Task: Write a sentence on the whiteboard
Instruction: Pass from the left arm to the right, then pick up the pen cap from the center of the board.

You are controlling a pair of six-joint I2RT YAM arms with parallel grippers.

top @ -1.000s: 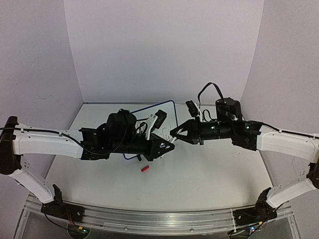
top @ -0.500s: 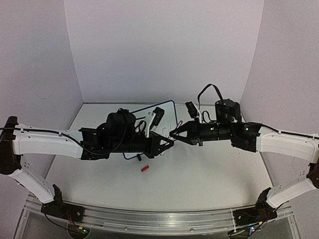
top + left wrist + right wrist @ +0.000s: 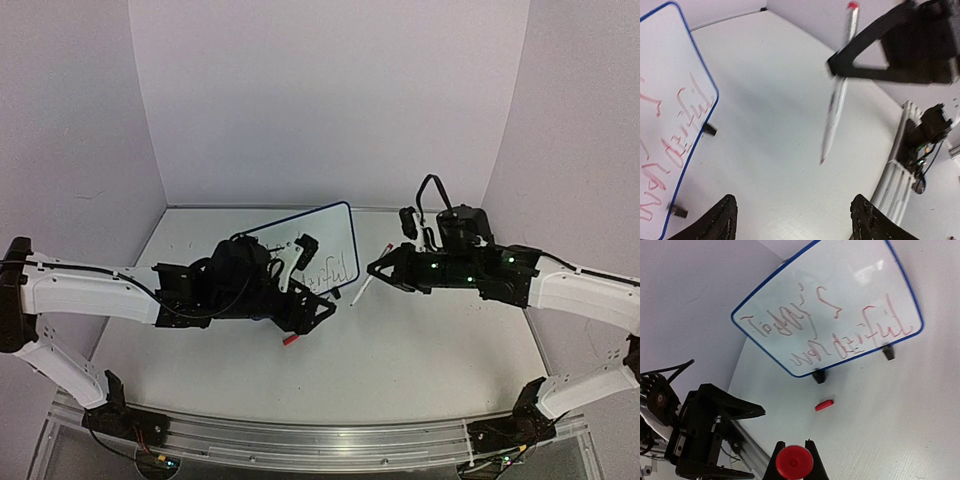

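White tabletop [image 3: 420,350], whiteboard [image 3: 325,232] bearing reddish sentence [image 3: 840,344], left jaws spread empty, right jaws pinching marker [image 3: 837,95].

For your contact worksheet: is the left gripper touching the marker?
Apart. In the left wrist view, bare table separates the left gripper from the marker.

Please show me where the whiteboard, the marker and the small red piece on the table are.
whiteboard [image 3: 865,290], right wrist view, bare white surface above the writing.
marker [image 3: 831,120], left wrist view, lower part of its barrel.
small red piece [image 3: 824,404], right wrist view, its middle.
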